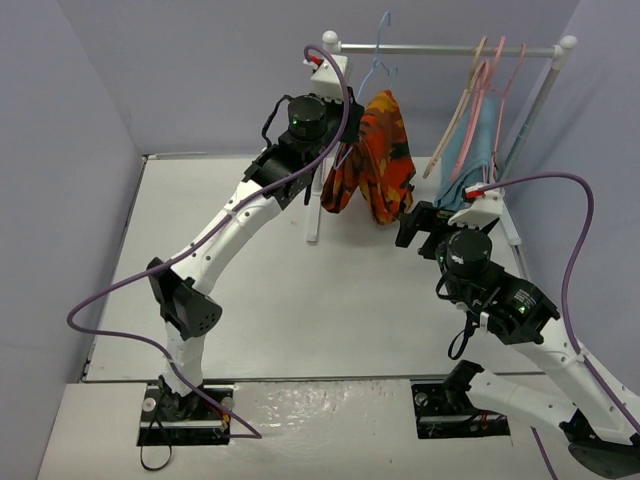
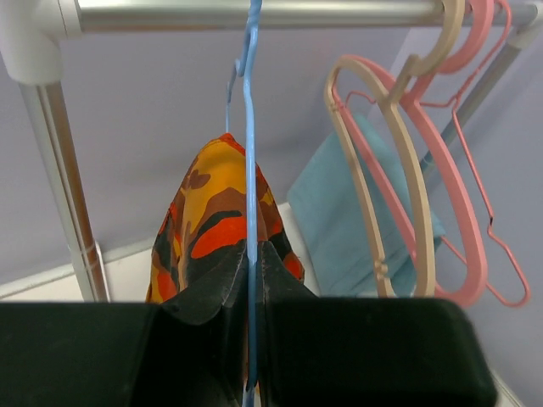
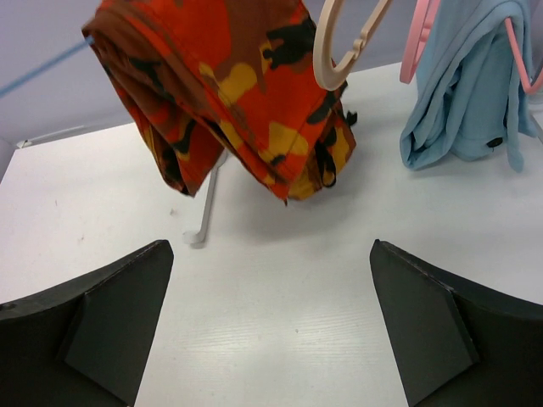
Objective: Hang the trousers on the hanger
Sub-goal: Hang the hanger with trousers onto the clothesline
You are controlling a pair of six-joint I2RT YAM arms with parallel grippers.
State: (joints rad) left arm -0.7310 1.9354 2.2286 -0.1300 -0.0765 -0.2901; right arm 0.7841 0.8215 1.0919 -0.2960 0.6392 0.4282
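Note:
The camouflage trousers (image 1: 375,155) hang folded over the thin light-blue hanger (image 1: 378,60), whose hook is still above the rack's rail. My left gripper (image 1: 345,135) is at the trousers' left side. In the left wrist view it (image 2: 252,254) is shut on the hanger's blue wire (image 2: 249,170), with the trousers (image 2: 212,212) just behind. My right gripper (image 1: 415,225) hovers to the right of the trousers. It (image 3: 271,314) is open with nothing between its fingers, and the trousers (image 3: 229,93) hang ahead of it above the table.
The rail (image 1: 450,48) carries a tan wooden hanger (image 1: 462,110) and a pink hanger (image 1: 495,80) with a teal-blue cloth (image 1: 478,150). The rack's white foot (image 3: 208,203) lies on the table under the trousers. Walls close in on the left, back and right.

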